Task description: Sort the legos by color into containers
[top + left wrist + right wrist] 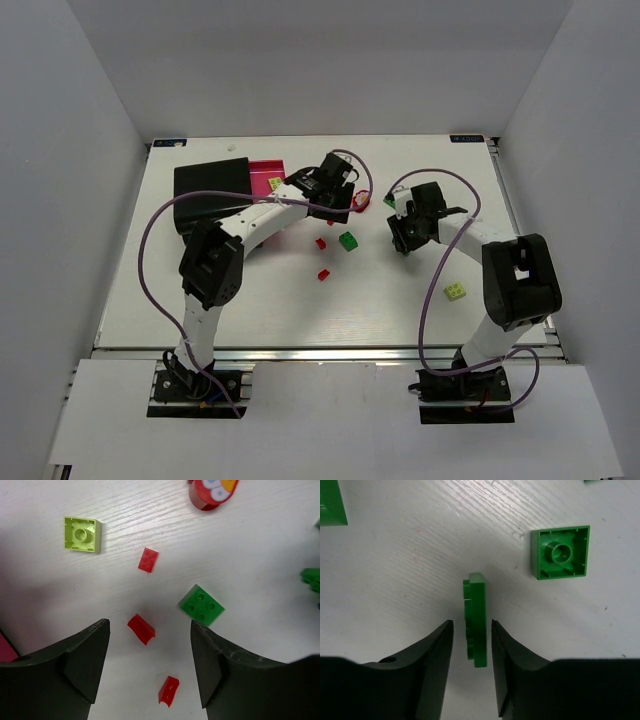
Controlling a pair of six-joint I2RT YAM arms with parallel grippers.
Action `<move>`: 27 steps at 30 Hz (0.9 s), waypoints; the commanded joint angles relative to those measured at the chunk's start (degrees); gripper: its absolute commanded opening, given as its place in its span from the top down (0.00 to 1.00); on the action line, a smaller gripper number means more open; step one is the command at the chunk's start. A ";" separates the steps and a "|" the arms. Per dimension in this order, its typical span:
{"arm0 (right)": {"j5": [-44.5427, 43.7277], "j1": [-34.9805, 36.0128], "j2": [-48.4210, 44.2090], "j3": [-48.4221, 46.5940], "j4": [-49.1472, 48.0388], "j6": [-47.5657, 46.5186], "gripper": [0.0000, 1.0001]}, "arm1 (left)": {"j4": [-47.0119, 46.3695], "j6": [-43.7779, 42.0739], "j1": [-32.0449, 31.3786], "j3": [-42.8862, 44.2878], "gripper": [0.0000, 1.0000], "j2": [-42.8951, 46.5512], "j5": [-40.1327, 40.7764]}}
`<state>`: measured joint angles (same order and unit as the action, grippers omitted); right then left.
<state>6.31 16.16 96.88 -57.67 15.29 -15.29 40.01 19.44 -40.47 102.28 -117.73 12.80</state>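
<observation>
A flat green lego [476,600] stands on edge inside the right gripper [471,624], jaws slightly parted (touching neither); the left gripper [150,624] gapes wide, empty.

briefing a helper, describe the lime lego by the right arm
Find the right arm at the near right of the table. Left of its bulky joint lies the lime lego. It sits alone, away from the red bricks and green brick mid-table.

White tbl [150,290], red/grn legos [348,241], blk box [210,185], pink box [265,175]
</observation>
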 commanded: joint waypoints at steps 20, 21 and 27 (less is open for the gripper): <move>30.60 -10.88 -14.69 -2.19 5.72 -6.95 0.29 | 4.29 -7.84 3.20 17.07 0.16 -15.33 13.31; 31.48 -12.19 -15.40 -1.84 5.46 -7.03 0.29 | 4.20 -7.84 3.90 16.99 0.16 -15.51 12.87; 37.98 -15.11 -19.80 0.10 3.96 -6.95 0.30 | 4.72 -7.93 5.14 19.36 0.16 -18.14 11.90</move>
<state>38.02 2.07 78.76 -58.19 19.68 -21.08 44.18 11.97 -36.14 118.21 -135.70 24.27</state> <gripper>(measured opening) 0.708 0.842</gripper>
